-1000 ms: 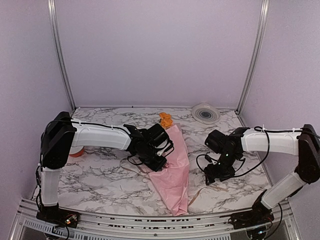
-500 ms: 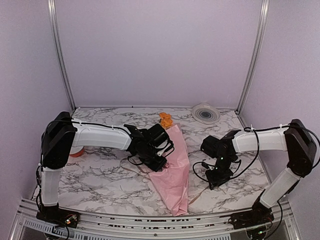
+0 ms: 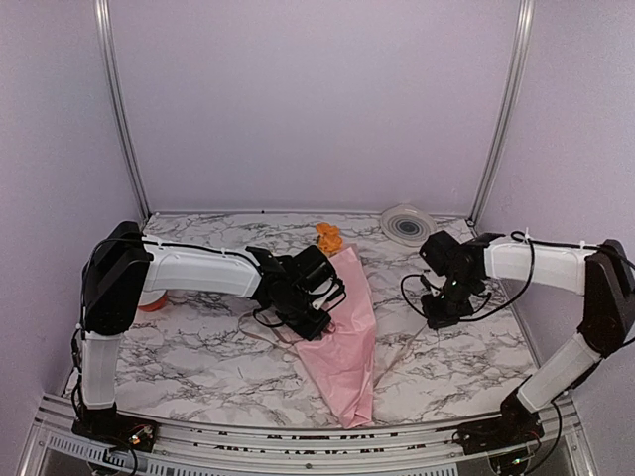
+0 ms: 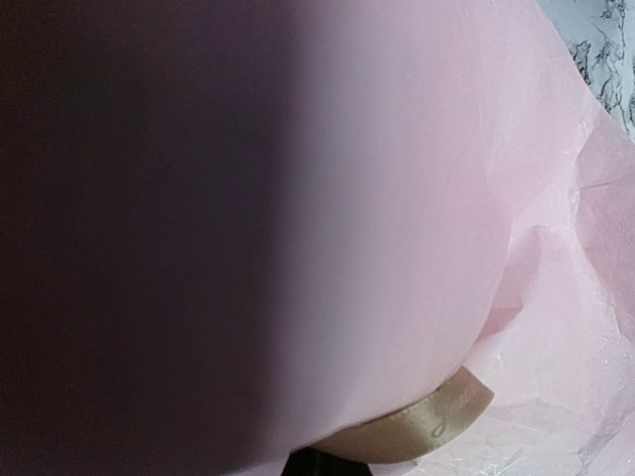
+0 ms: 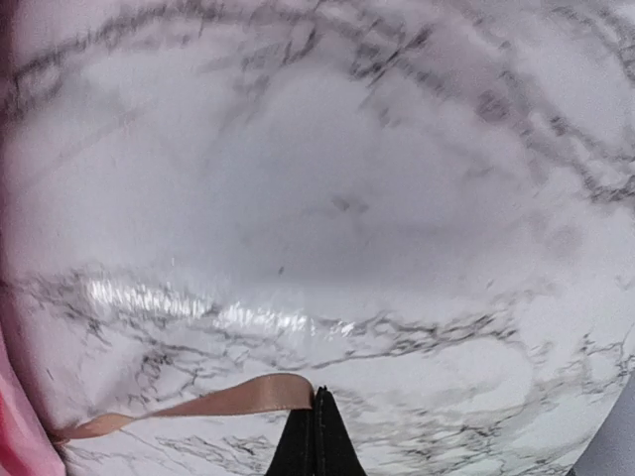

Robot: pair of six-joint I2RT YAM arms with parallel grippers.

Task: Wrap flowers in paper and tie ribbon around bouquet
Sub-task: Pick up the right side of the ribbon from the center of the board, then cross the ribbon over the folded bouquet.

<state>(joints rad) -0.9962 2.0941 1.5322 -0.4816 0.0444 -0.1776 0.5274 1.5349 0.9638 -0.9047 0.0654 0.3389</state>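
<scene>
The bouquet (image 3: 347, 332) lies on the marble table as a pink paper cone, with an orange bloom (image 3: 327, 236) showing at its far end. My left gripper (image 3: 312, 323) presses on the cone's middle. In the left wrist view the paper (image 4: 397, 198) fills the frame, and the tan ribbon (image 4: 437, 418) curls out from my shut left gripper (image 4: 308, 464). My right gripper (image 3: 437, 319) hangs to the right of the cone. It is shut on the ribbon (image 5: 228, 397), which runs from the right gripper (image 5: 317, 402) left toward the paper (image 5: 15, 446).
A round white-grey disc (image 3: 408, 224) sits at the back right near the frame post. An orange-rimmed roll (image 3: 151, 300) peeks out behind the left arm. Purple walls close in the table (image 3: 198, 357) on three sides.
My right gripper has shut on the ribbon and moved up and toward the back right, lifting the ribbon off the table. The left arm has not moved.
</scene>
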